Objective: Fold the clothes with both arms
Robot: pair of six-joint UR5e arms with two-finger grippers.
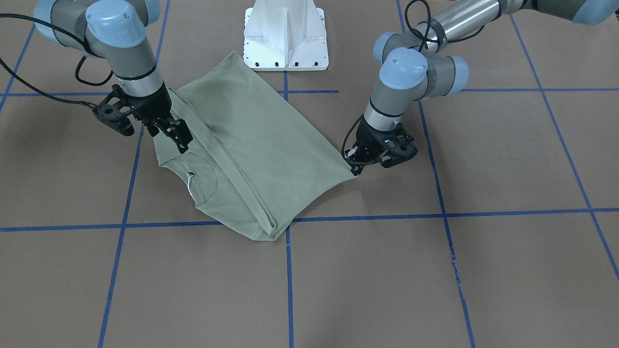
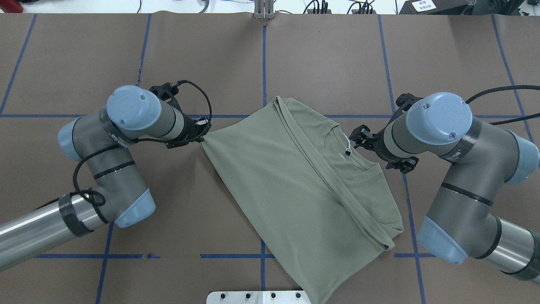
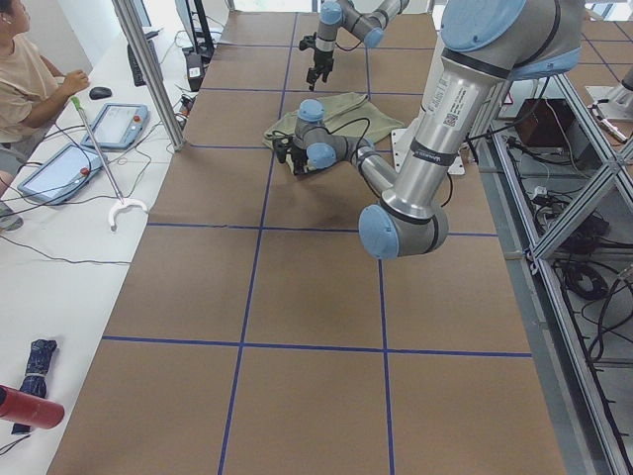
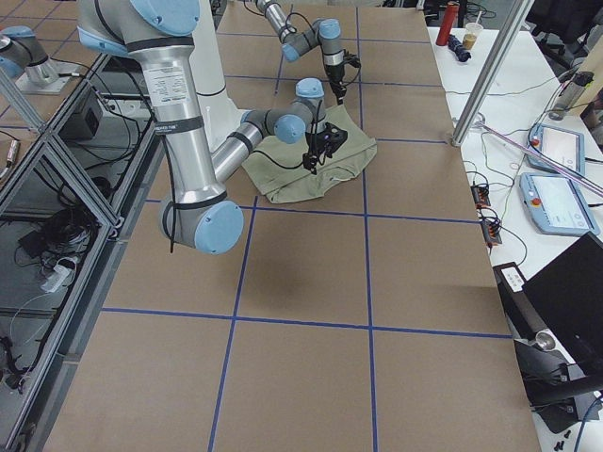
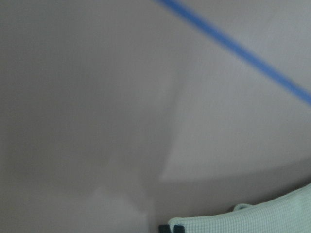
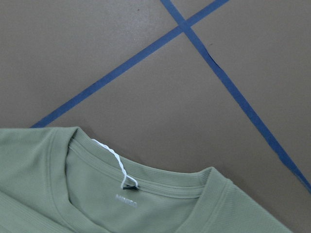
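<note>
The pale sage-green shirt lies partly folded on the brown table, with a sleeve fold running across it and the collar facing up. A white tag string hangs at the neck. My left gripper is shut on the shirt's corner at table level. That pinched corner also shows in the front view and at the bottom of the left wrist view. My right gripper hovers open just above the shoulder beside the collar and holds nothing. Its fingers are out of the right wrist view.
The white pedestal base stands at the shirt's robot-side edge. Blue tape lines grid the table. An operator sits with tablets on the side bench. A metal post stands at the table's far edge.
</note>
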